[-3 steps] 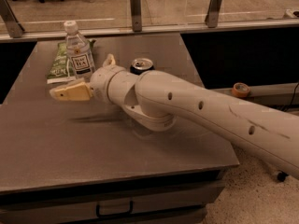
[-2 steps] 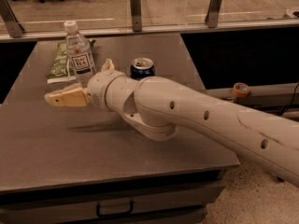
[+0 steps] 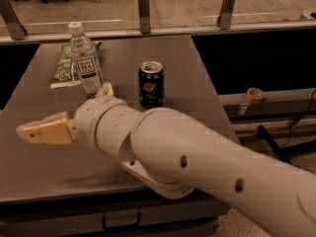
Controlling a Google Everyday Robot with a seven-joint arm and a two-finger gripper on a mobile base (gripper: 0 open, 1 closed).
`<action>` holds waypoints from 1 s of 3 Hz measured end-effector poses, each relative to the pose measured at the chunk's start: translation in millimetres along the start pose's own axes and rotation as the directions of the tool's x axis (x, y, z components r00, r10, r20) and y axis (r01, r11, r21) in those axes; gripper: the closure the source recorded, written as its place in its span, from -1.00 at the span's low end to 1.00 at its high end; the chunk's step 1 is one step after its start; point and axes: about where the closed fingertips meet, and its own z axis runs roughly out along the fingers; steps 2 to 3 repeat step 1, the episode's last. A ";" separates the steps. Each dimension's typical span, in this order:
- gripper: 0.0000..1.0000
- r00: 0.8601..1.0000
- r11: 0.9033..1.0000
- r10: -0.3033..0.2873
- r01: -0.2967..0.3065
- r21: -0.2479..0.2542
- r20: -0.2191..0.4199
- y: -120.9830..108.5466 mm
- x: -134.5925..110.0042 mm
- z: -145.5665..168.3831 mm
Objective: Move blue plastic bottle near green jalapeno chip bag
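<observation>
The blue plastic bottle (image 3: pixel 86 59), clear with a white cap and a white "TEA" label, stands upright at the far left of the grey table (image 3: pixel 44 181). The green jalapeno chip bag (image 3: pixel 63 69) lies flat right behind and to the left of it, touching or nearly touching. My gripper (image 3: pixel 61 113) is open and empty. It hovers over the table's left front part, in front of the bottle and apart from it. One tan finger (image 3: pixel 45 131) points left and the other fingertip (image 3: pixel 105 89) shows just below the bottle.
A short dark-blue soda can (image 3: pixel 150 84) stands upright mid-table, right of the bottle. My large white arm (image 3: pixel 207 177) covers the table's right front. A railing with posts runs behind the table. A tape roll (image 3: pixel 254 95) lies on a ledge at right.
My arm and gripper have swung left and toward the table's front edge, uncovering the soda can. Bottle, bag and can have not moved.
</observation>
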 end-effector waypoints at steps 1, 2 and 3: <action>-1.00 1.000 0.999 -0.012 0.012 0.052 0.001 -10.4 -5.6 -17.0; -1.00 1.000 0.999 -0.012 0.012 0.052 0.001 -10.4 -5.6 -17.0; -1.00 1.000 0.999 -0.012 0.012 0.052 0.001 -10.4 -5.6 -17.0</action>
